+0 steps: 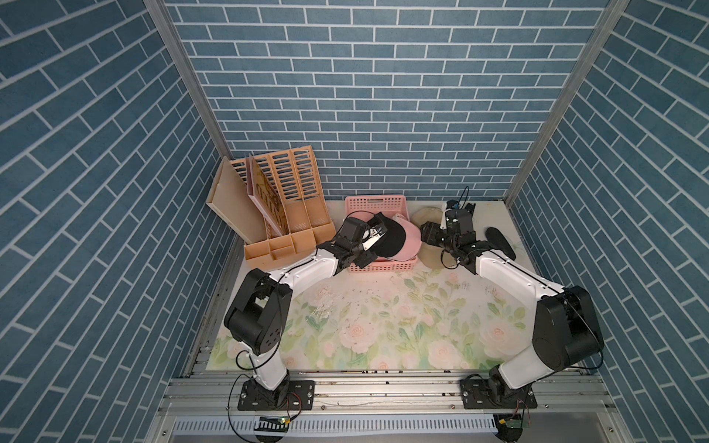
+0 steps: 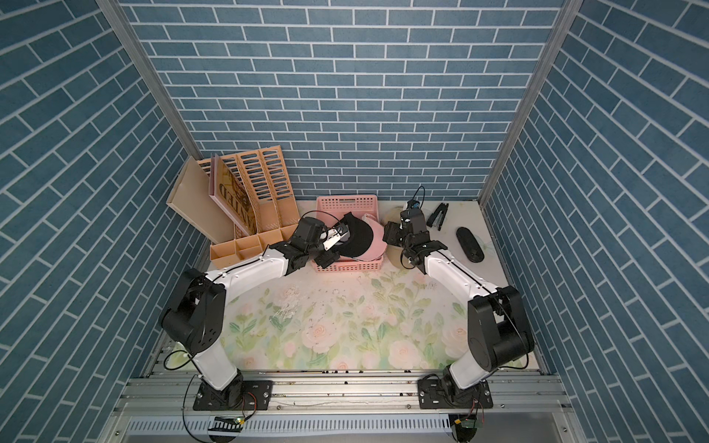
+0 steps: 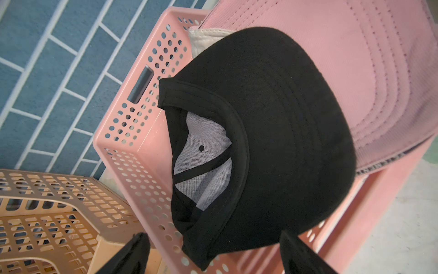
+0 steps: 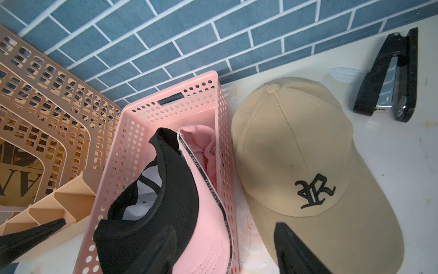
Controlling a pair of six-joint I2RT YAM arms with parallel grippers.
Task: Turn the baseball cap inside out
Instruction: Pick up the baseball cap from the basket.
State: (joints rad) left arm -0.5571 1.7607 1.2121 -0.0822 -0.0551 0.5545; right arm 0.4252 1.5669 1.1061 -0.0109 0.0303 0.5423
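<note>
A black baseball cap (image 3: 272, 132) lies in the pink basket (image 3: 132, 166) with its brim up and its grey-lined inside showing. It rests on a pink cap (image 3: 355, 71). In the left wrist view my left gripper (image 3: 213, 233) is open, its two fingertips either side of the black cap's rim with a gap to each. A beige cap (image 4: 296, 154) with a black letter sits crown up on the table right of the basket. My right gripper (image 4: 224, 225) is open above the basket's right wall, one finger over the caps in the basket, the other over the beige brim, holding nothing.
A tan file organiser (image 1: 284, 199) with a book stands left of the basket, close to the left arm. A black stapler (image 4: 388, 78) and a black oval object (image 2: 470, 243) lie at the back right. Blue brick walls close in three sides. A floral mat (image 1: 383, 326) covers the table.
</note>
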